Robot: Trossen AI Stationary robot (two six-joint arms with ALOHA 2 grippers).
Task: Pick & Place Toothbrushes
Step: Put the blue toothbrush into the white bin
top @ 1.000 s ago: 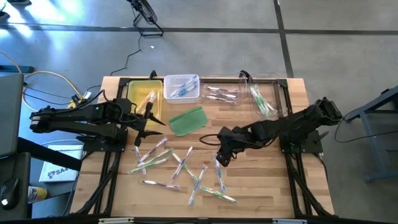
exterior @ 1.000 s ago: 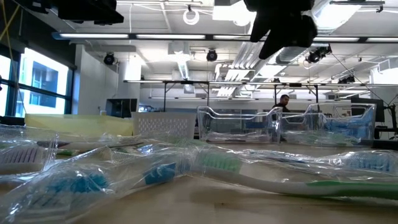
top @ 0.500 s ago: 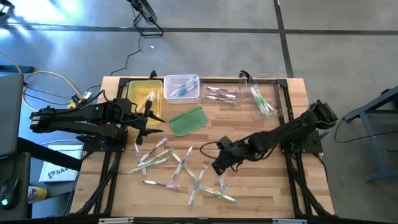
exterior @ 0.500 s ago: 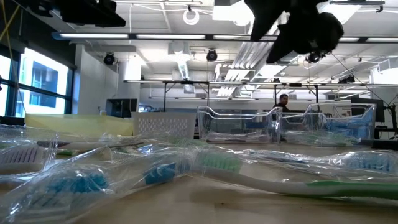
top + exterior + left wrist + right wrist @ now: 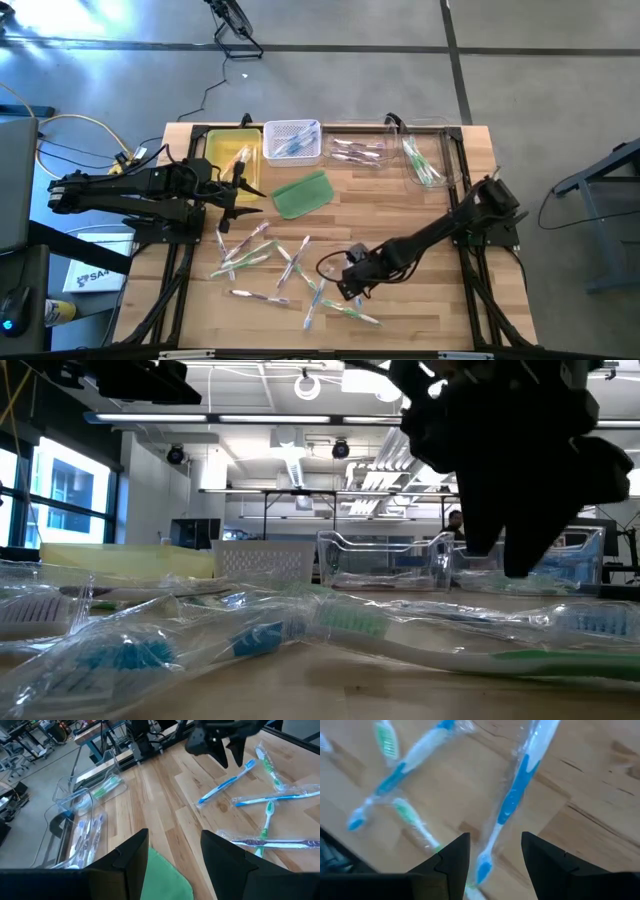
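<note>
The right hand [image 5: 492,857], fingers part open and empty, hangs just over a wrapped blue toothbrush [image 5: 512,800] on the surface [image 5: 420,310]. It looks light, stiff and slippery in its wrapper, so mid-handle is probably the best grip. Farther off, the left hand [image 5: 172,852] waits, also part open and empty, just left of the green pad [image 5: 300,193].

Blue-and-white toothbrush [image 5: 512,800]; green pad [image 5: 301,193]

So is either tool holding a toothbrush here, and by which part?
Nothing is held. The right tool is part open just above a blue wrapped toothbrush, fingers on either side of its handle line. The left tool is part open and empty, just left of the green pad.
</note>
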